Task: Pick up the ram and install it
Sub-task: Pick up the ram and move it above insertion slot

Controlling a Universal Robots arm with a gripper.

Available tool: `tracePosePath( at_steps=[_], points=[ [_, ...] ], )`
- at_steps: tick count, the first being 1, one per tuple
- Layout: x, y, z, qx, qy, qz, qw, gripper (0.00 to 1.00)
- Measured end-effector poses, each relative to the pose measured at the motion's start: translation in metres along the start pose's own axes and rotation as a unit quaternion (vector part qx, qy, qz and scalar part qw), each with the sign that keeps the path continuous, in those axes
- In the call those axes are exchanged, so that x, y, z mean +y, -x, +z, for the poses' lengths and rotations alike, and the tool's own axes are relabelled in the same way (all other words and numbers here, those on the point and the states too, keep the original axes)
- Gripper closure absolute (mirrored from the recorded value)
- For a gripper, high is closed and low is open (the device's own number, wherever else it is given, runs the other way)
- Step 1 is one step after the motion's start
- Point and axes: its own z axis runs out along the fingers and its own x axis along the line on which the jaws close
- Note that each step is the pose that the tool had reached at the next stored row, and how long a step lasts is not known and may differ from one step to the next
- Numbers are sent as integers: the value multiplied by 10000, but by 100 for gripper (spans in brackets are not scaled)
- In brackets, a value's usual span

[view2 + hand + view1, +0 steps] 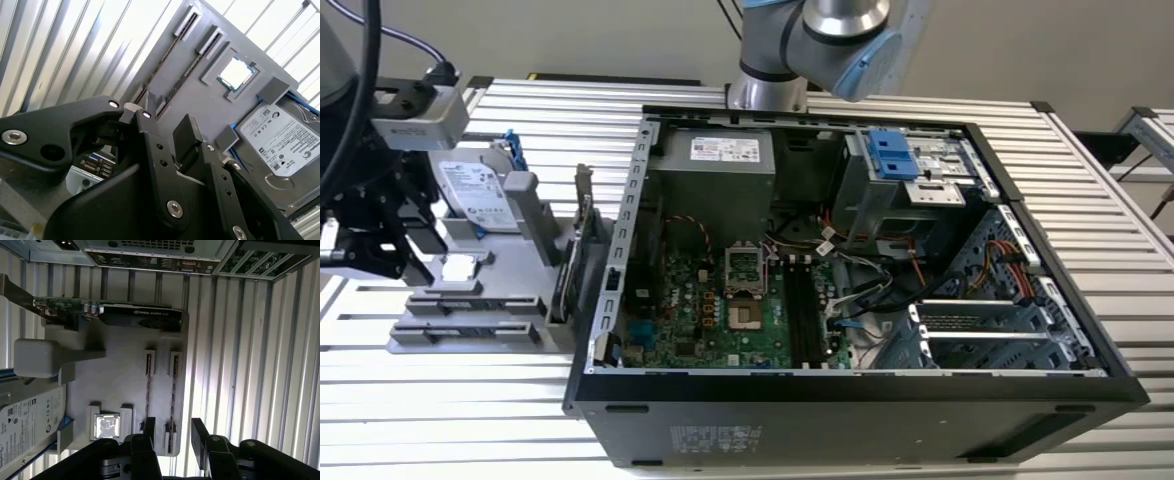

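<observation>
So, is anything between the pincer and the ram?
Nothing visible. The open pincer hangs over the tray, lined up with the ram. A second stick stands beside the ram, apart from it.

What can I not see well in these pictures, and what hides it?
The ram: first wrist view, it stands edge-on, so its label face is hidden.
The motherboard slots: exterior view, too small to tell whether they are empty.
The hard drive: first wrist view, cut off by the picture's edge.
</observation>
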Motion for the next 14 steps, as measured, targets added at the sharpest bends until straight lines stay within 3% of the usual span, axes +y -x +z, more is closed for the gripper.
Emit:
tracePosePath(
  at_steps=[14],
  points=[
    [1, 6, 92, 1, -22, -14, 10000, 0]
  ],
)
